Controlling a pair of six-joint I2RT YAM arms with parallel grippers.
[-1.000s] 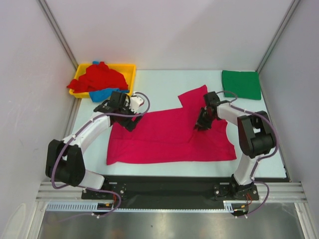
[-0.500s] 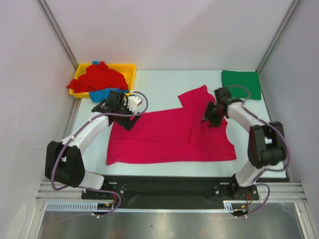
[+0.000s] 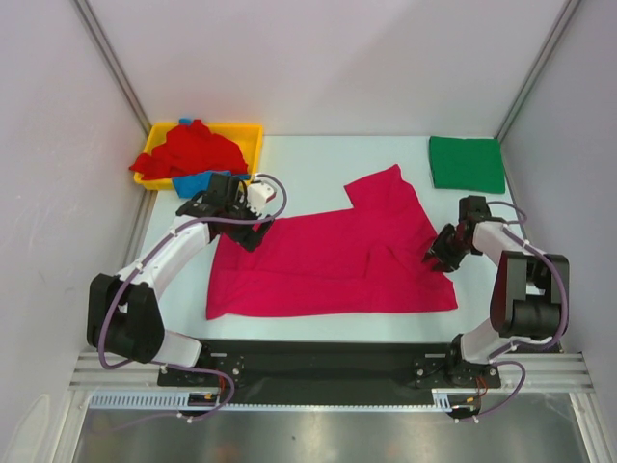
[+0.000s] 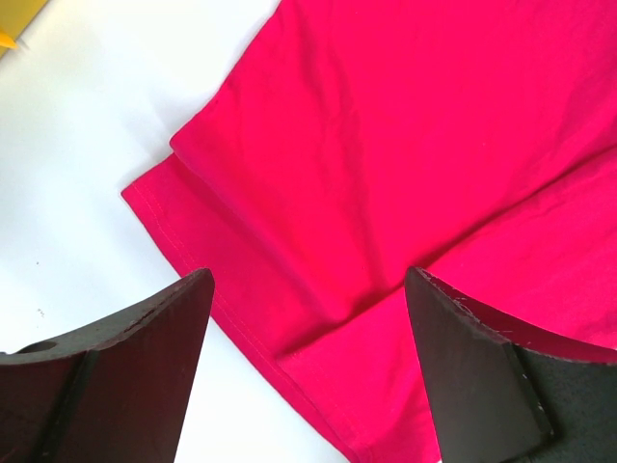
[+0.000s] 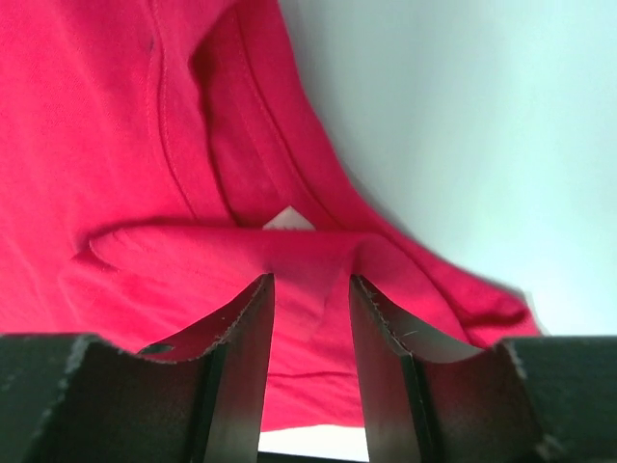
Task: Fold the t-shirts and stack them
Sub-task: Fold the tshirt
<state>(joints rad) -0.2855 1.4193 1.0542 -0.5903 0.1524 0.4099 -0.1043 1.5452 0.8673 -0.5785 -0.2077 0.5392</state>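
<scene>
Magenta-pink cloth covers the middle of the bench: one shirt lies spread between my arms, with a sleeve pointing to the far edge and the neck opening on my right side. It is mostly flat, with a long crease across it and soft ridges near the collar.

My left tool hovers over the shirt's far-left corner with its fingers wide apart and nothing between them. The wrist camera shows an upper layer of cloth lying just inside the bottom edge there.

My right tool sits at the neck opening. Its fingers are nearly together with a ridge of cloth at their tips, and I cannot tell whether they pinch it.

I judge this to be the grasp before a first fold. To do it well, I should bring the left tool straight down on the corner, catch both layers close to the seam, and lift both ends evenly so the cloth stays taut and does not bunch.

A folded green shirt waits at the far right corner. A red shirt and a blue shirt are heaped in the yellow tray at far left.
</scene>
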